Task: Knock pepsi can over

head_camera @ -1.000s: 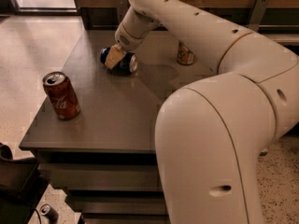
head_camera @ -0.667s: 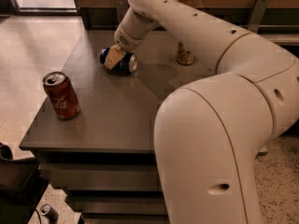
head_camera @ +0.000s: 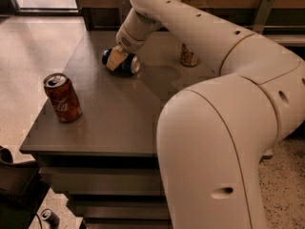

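The pepsi can (head_camera: 127,64), dark blue with a silver end, lies on its side near the back of the dark grey table (head_camera: 119,113). My gripper (head_camera: 115,59) sits right on top of it, its tan fingertip pressed against the can's left part, partly covering it. The white arm reaches in from the lower right over the table to that spot.
A red cola can (head_camera: 62,98) stands upright near the table's front left corner. An orange-tan patterned can (head_camera: 188,56) stands at the back, partly behind the arm. The table's left edge drops to a light floor. A dark object (head_camera: 19,185) sits low at left.
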Available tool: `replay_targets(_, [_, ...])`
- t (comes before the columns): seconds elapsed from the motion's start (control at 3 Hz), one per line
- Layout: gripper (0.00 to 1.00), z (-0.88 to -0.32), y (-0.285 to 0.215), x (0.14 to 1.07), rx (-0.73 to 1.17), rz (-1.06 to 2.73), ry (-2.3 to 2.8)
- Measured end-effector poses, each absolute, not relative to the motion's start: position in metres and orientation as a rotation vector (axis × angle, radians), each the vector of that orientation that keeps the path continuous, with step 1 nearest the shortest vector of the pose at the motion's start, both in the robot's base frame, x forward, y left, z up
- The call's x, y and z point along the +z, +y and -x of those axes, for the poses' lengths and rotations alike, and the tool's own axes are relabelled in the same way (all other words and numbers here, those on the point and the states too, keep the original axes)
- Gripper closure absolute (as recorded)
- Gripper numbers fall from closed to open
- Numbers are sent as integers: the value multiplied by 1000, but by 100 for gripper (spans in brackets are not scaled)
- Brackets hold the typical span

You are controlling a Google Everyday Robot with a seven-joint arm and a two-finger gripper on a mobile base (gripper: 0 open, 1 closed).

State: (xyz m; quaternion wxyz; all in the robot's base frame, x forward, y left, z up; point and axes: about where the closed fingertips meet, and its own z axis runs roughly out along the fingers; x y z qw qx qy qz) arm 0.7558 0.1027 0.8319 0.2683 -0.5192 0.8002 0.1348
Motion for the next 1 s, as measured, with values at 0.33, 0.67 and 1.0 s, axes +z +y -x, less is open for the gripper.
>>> replay_targets(0.33, [13,-756,103,832,364,1400,2158])
replay_targets(0.67, [0,-755,105,829,366,1404,2160])
replay_targets(1.0, [0,-755,105,829,366,1405,2161])
